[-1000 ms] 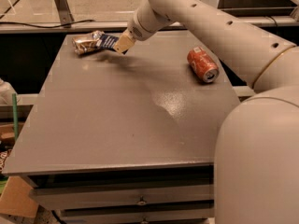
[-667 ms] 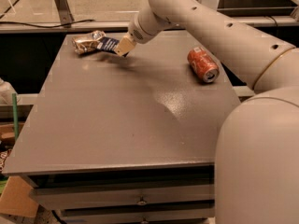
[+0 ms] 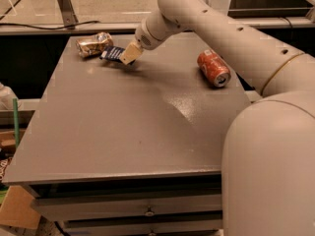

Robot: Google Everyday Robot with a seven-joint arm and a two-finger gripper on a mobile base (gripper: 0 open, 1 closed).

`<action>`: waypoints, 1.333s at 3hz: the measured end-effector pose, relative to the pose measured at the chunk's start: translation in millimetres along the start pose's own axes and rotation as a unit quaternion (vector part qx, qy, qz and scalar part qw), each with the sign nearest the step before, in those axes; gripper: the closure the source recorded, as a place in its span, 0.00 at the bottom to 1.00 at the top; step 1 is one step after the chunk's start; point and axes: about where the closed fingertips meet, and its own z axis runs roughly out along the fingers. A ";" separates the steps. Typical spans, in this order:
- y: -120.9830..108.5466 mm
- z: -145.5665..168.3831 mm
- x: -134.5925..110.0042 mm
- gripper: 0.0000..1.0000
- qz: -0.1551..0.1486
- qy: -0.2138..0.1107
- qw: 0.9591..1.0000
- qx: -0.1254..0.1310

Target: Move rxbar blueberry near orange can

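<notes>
Camera view: rxbar blueberry (image 3: 112,52), flat dark navy wrapper with white lettering, sits upper left of frame on grey bench (image 3: 123,132), just beside crumpled gold-brown foil packet (image 3: 93,44). Tan claw (image 3: 129,54) at wrapper's right end; spread or pinching, cannot tell. Orange can (image 3: 213,68), orange-red metal cylinder with silver top, lies on side upper right, well apart. Likely step: release. Next calls for backing claw away from wrapper; can may roll.

Table (image 3: 123,132) layout: crumpled foil packet (image 3: 94,44) in the far-left corner. rxbar blueberry (image 3: 112,52) is just right of it, can't tell if they touch. Gripper (image 3: 129,55) is at the bar's right end, over the far-left area. Orange can (image 3: 213,68) lies on its side near the right edge, well apart from the bar.
</notes>
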 end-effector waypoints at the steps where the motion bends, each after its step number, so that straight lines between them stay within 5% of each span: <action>1: 6.6 0.9 6.2 0.36 0.002 0.007 1.000 -0.012; 3: 22.2 -1.9 16.3 0.00 0.006 0.014 0.999 -0.032; 4: 34.2 -19.7 20.2 0.00 0.010 -0.005 0.999 -0.040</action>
